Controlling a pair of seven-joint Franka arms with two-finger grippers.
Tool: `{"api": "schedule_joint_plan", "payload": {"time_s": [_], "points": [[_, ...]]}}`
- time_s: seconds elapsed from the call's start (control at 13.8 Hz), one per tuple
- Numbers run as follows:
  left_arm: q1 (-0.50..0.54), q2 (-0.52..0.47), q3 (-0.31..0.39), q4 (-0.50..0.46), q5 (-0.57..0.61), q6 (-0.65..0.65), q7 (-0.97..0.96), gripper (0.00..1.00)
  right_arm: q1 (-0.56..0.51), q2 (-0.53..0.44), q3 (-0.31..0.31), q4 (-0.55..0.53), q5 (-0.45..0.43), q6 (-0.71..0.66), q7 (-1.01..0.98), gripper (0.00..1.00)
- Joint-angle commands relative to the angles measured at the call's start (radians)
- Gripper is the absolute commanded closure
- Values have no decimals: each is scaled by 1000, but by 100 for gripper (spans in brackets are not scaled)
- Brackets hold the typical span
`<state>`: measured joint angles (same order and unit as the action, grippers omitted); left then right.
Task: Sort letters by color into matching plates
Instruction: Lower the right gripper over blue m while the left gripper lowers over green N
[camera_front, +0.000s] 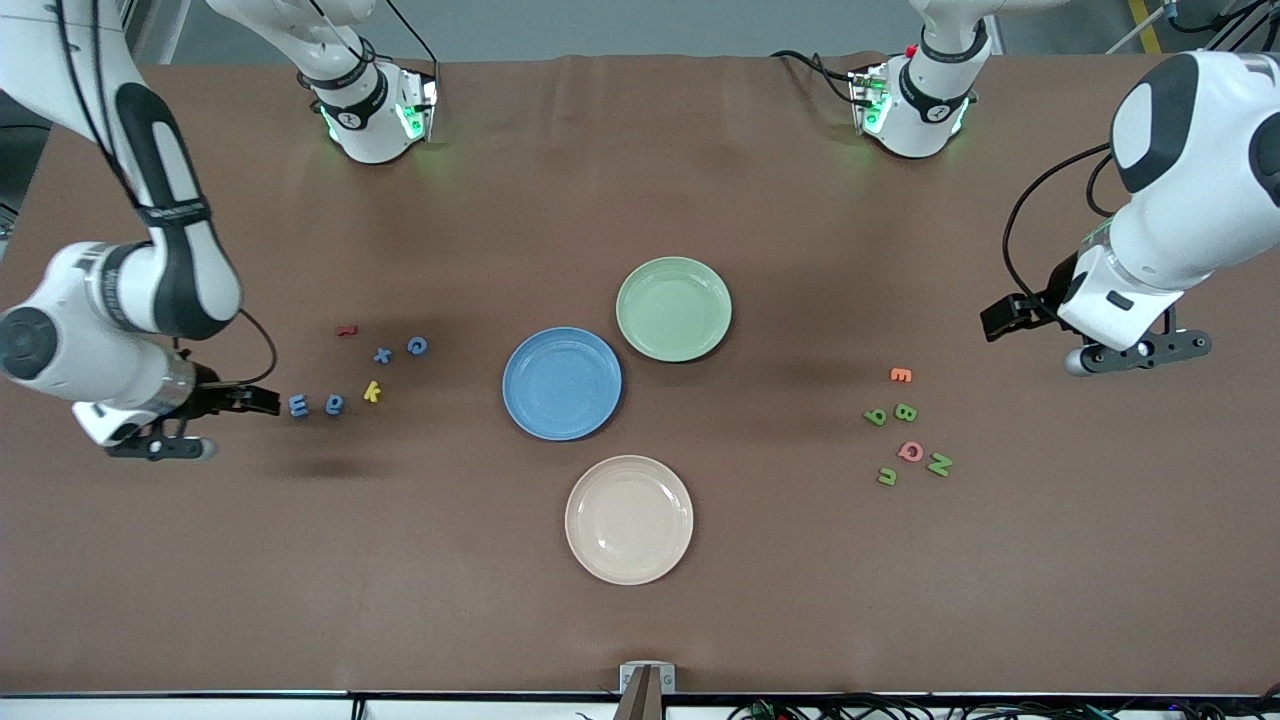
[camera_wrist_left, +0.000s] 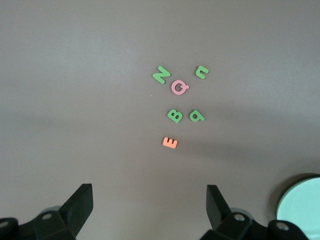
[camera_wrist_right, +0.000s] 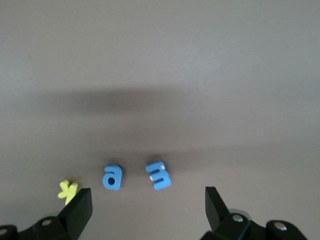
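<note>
I see a brown surface (camera_front: 640, 620) with three plates near its middle. The pale green plate (camera_front: 673, 308) lies farthest from the front camera, the blue plate (camera_front: 561, 383) sits just beside it, nearer the camera and toward the right arm's end, and a cream plate (camera_front: 628, 519) is nearest the camera.

My right arm bends down at its end of the surface. Its right gripper (camera_wrist_right: 145, 207) hangs low with its jaws wide and nothing between them, right beside the blue letters (camera_front: 298, 405). Two of these, an "E" and an "a" (camera_wrist_right: 112, 177), lie side by side in the right wrist view, with a yellow letter (camera_wrist_right: 68, 189) next to them. Two more blue letters (camera_front: 417, 346) and a red letter (camera_front: 346, 329) lie farther from the camera.

My left arm folds in at the other end. Its left gripper (camera_wrist_left: 149, 207) hovers with jaws wide and nothing in them, near the green letters (camera_front: 905, 412). In the left wrist view I count four green letters (camera_wrist_left: 161, 75) clustered around a pink letter (camera_wrist_left: 179, 88), with an orange letter (camera_wrist_left: 170, 143) closest to the jaws. All letters rest on the surface, none in a plate.
</note>
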<state>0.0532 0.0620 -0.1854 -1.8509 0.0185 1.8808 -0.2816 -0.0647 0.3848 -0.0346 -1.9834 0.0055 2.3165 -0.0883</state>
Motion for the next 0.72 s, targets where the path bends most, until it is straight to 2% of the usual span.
{"api": "schedule_joint_plan", "payload": {"time_s": [0.0,0.29,0.51,0.65], "points": [[2,13,-2,-40,18,72,-39,0,5,-15,-1,-115,-2,131,-19,0],[0,68,-2,-42,20,113,-123,0,-21,28,-1,-124,-6,178,-73,0],[4,99,-2,-62,18,162,-162,0,-33,52,-1,-124,-6,185,-100,10],[5,123,1,-88,20,211,-204,0,-30,66,-1,-124,-6,190,-110,13]]}}
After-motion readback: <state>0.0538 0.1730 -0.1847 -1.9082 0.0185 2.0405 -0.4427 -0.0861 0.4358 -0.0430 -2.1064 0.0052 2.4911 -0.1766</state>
